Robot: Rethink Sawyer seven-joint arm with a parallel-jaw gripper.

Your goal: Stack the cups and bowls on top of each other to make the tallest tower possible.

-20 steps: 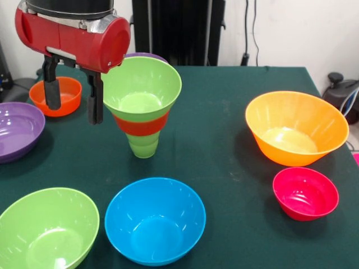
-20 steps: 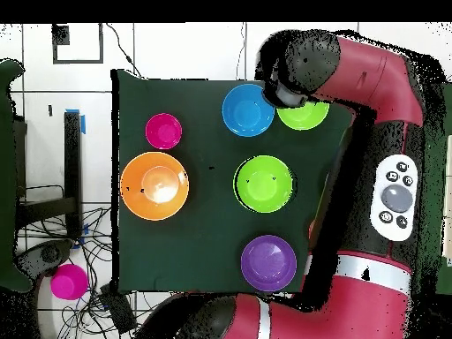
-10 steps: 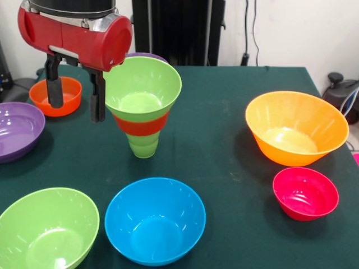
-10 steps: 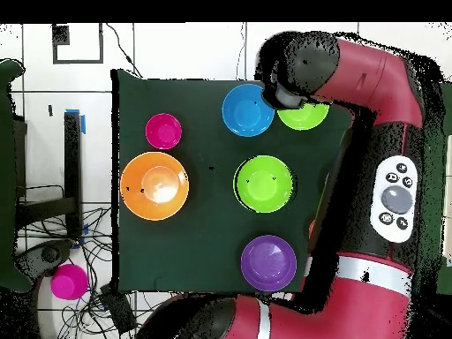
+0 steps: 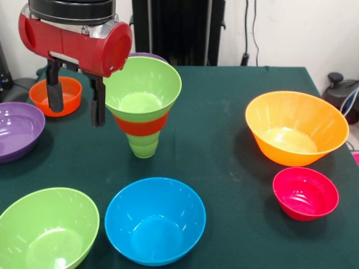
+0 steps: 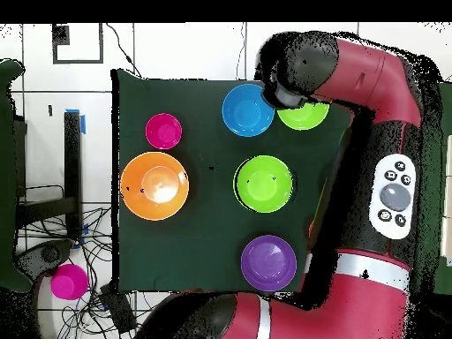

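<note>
The tower stands mid-table: a light-green cup (image 5: pixel 144 147) at the base, an orange-red bowl (image 5: pixel 140 125) on it and a lime-green bowl (image 5: pixel 143 84) on top; from overhead it shows as a green disc (image 6: pixel 263 183). My gripper (image 5: pixel 76 116) hangs open and empty just left of the tower, its fingers (image 5: pixel 98 103) apart from it. Loose bowls: blue (image 5: pixel 155 219), lime-green (image 5: pixel 47 230), purple (image 5: pixel 17 130), small orange-red (image 5: pixel 63 89), large orange (image 5: pixel 296 128), pink-red (image 5: pixel 305 193). A second purple bowl (image 5: pixel 147 56) peeks out behind the tower.
The green table (image 5: pixel 224 112) ends near the blue bowl at the front. In the overhead view my arm (image 6: pixel 371 177) covers the table's right edge and part of the lime-green bowl (image 6: pixel 305 116). A pink object (image 6: pixel 68 282) lies off the table.
My gripper has shifted very slightly downward, staying open. The tower and the bowls have not moved.
</note>
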